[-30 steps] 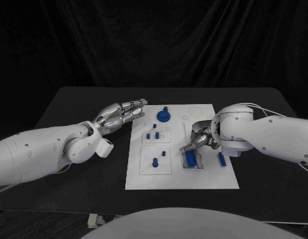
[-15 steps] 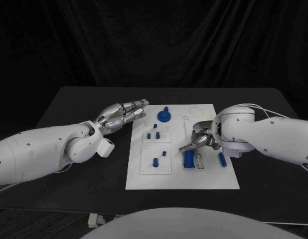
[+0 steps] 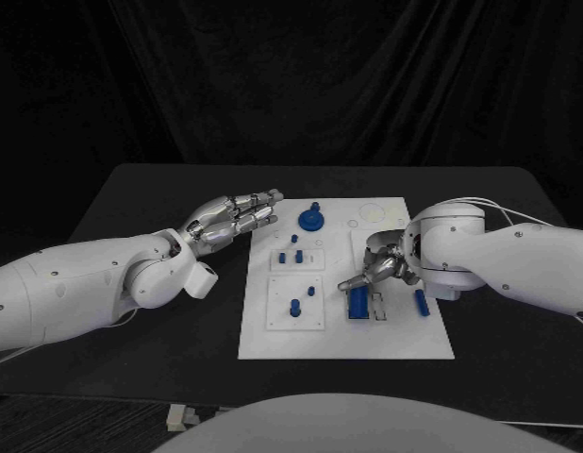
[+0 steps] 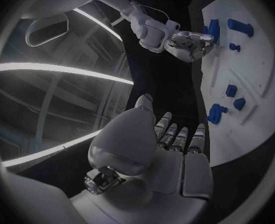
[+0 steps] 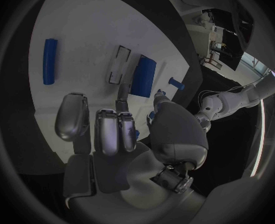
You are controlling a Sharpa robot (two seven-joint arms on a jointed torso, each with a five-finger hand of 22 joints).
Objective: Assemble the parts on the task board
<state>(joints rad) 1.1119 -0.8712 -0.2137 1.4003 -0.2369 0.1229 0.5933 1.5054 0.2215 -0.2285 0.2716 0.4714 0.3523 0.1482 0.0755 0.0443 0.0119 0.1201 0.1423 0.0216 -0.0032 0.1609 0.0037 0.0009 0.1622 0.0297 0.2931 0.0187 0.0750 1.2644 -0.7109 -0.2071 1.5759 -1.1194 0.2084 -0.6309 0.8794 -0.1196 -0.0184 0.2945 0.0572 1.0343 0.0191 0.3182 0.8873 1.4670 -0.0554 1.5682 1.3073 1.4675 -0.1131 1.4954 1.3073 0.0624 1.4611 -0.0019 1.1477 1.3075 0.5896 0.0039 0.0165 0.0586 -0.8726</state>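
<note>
A white rectangular task board (image 3: 272, 330) lies mid-table on the black table (image 3: 142, 189), dotted with small blue parts. The right robot hand (image 3: 377, 268) hovers, fingers curled and empty, just above a blue rectangular block (image 3: 358, 302). The left robot hand (image 3: 230, 219) hovers open beside the board's left edge, fingers straight.

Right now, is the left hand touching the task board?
Apart. In the head view the left hand hovers off the task board's left edge, fingers straight and close together.
</note>
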